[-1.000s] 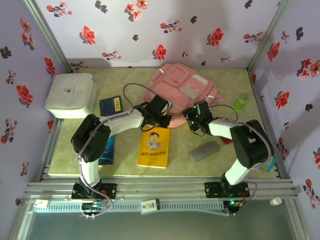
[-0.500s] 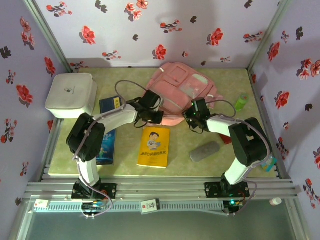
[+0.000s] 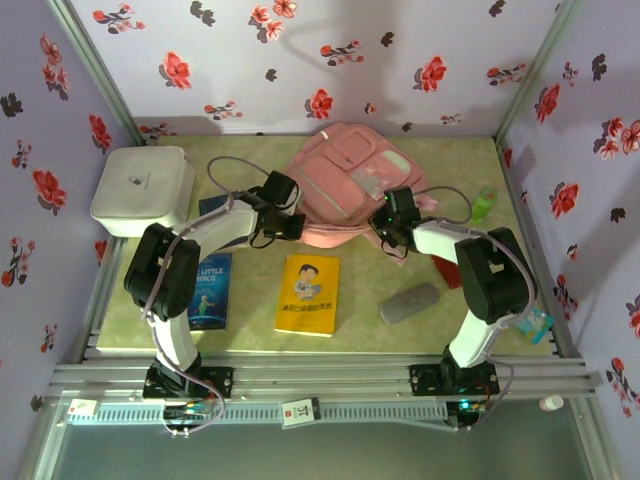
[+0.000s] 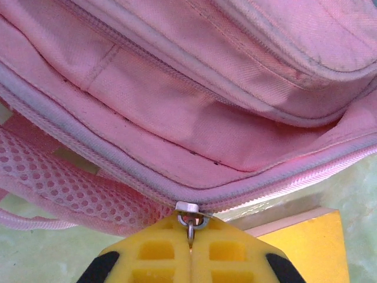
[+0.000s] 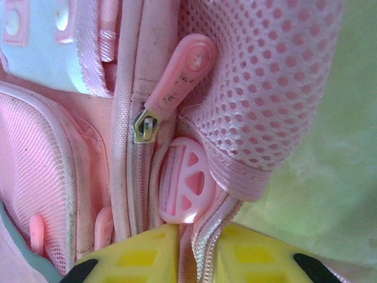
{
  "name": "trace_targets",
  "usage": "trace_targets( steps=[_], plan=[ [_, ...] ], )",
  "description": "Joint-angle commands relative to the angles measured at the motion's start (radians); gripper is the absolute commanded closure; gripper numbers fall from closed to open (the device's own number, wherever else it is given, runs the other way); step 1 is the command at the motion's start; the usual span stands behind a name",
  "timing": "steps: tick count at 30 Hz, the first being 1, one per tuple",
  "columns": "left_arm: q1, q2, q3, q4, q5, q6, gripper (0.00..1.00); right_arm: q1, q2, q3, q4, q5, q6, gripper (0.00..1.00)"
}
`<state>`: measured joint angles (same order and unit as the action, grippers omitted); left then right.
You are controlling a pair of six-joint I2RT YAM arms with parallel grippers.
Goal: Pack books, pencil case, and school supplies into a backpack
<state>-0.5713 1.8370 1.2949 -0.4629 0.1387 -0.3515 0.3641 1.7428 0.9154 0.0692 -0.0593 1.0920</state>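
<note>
My left hand (image 4: 189,236) is pressed together on the small metal zipper pull (image 4: 189,221), the ring pinched between the yellow fingers at the near edge of the backpack (image 4: 194,124). My right hand (image 5: 197,244) is clamped on the backpack's zip seam, with fabric caught between its fingers just below a pink plastic buckle (image 5: 184,188) and a long pink zip tab (image 5: 177,88). I read this step as opening the main compartment. To do it well I'd drag the pull along the line of the teeth, not upward, and use the right hand as an anchor so the soft bag stays taut instead of sliding with me. The mesh strap (image 4: 76,183) bunched beside the track could snag the slider. From above, the backpack lies at the back middle of the surface (image 3: 250,300), and I judge nothing packed yet. The yellow book (image 3: 308,293) sits just in front of it, between the arms. The blue book (image 3: 208,290) lies near my left arm, with the navy book (image 3: 207,205) partly under that arm, and the pencil case (image 3: 410,302) lies near the right arm. The white box (image 3: 143,190) and the small green object (image 3: 484,203) are well apart from the zip.
</note>
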Motion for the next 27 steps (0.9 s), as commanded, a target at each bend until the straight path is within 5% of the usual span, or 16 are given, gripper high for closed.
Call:
trace_targets(
  steps=[1, 11, 15, 22, 27],
  plan=[
    [-0.009, -0.038, 0.023, -0.079, 0.053, 0.014, 1.0, -0.013, 0.011, -0.004, 0.033, 0.013, -0.008, 0.74],
    [-0.026, -0.049, 0.098, -0.274, 0.065, -0.036, 1.0, -0.013, 0.049, -0.004, 0.018, 0.04, -0.016, 0.77],
    [-0.026, -0.023, 0.104, -0.331, -0.009, -0.028, 1.0, -0.013, 0.055, -0.003, -0.007, 0.077, -0.041, 0.79],
    [-0.026, 0.019, 0.087, -0.275, -0.07, -0.003, 1.0, -0.013, 0.07, 0.014, -0.013, 0.081, -0.075, 0.79],
    [-0.039, 0.019, 0.088, -0.209, -0.07, -0.004, 0.87, -0.013, 0.068, 0.007, 0.013, 0.055, -0.072, 0.79]
  ],
)
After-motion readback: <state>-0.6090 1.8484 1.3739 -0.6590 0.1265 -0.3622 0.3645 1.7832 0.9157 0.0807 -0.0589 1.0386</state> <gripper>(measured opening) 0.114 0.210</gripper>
